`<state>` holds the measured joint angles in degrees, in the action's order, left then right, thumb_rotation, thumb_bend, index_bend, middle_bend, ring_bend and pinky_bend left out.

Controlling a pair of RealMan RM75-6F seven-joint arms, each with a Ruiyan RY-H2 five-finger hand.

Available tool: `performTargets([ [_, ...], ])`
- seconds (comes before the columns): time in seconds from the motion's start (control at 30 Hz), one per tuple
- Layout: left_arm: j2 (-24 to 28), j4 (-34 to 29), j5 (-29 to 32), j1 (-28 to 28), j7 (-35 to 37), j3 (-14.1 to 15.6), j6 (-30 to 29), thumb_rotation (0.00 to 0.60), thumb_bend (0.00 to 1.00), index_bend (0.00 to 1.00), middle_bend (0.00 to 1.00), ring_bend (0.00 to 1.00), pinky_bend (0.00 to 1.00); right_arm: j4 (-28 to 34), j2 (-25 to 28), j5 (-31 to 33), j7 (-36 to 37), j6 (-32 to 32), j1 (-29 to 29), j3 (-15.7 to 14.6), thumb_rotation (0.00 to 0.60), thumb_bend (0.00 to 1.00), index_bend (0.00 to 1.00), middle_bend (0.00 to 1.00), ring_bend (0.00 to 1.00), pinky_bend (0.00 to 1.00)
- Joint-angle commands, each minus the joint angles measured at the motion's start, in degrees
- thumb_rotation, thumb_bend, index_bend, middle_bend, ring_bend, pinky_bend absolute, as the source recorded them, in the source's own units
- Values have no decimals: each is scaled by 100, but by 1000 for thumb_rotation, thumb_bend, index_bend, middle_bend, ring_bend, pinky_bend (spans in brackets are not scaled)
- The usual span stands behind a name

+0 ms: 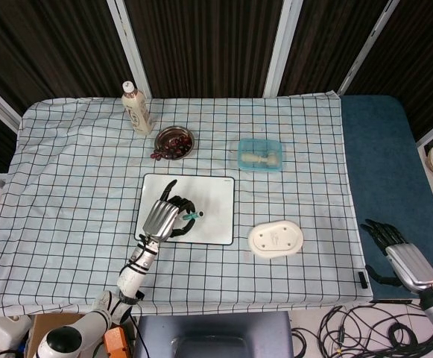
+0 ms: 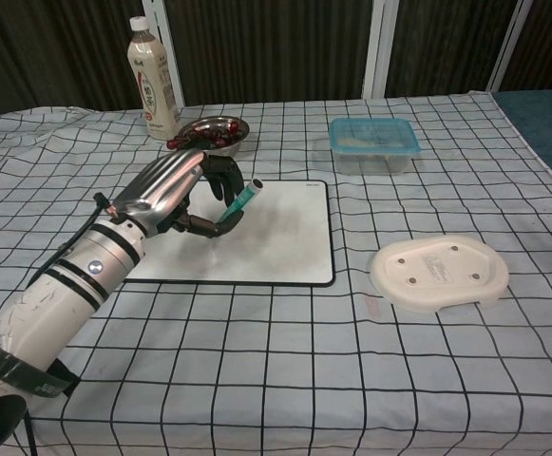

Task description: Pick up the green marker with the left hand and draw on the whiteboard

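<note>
Green plastic shows between dark fingers: the left hand (image 2: pixel 176 190) pinches the green marker (image 2: pixel 238 200), barrel tilted, cap end up and to the right, tip pointing down over the whiteboard (image 2: pixel 285 237). In the head view the same hand (image 1: pixel 164 218) sits over the board's lower left part, the marker (image 1: pixel 191 216) poking out to the right.

To draw well from here, I judge the tip should meet the board gently, at a steadier, more upright angle, and the stroke should run across the bare surface to the right while the pinch stays firm so the barrel does not roll. Pressing hard could skid the board on the checked cloth (image 2: pixel 285 370).

Whether the tip touches the board cannot be told; the fingers hide it in the chest view and it is too small in the head view. Any ink mark is too faint to confirm.

Far off to the side, the right hand (image 1: pixel 384 239) hangs beside the table with its fingers apart, holding nothing; the chest view does not show it.
</note>
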<state>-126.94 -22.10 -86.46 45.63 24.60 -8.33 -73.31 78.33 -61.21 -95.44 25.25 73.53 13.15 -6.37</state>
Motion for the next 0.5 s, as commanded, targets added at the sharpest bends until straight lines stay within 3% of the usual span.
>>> performTargets([
  [0.03,-6,17,-2,4,-13,7,2,600,565,767,778,467,66,1,-1,-2,0,-4,2,-1,600,323,0,0,0,51],
  [0.5,15,265,28,-115,-91,107,113,600,572,767,783,472,62,26,-10,32,-54,-43,7,5,600,323,0,0,0,51],
])
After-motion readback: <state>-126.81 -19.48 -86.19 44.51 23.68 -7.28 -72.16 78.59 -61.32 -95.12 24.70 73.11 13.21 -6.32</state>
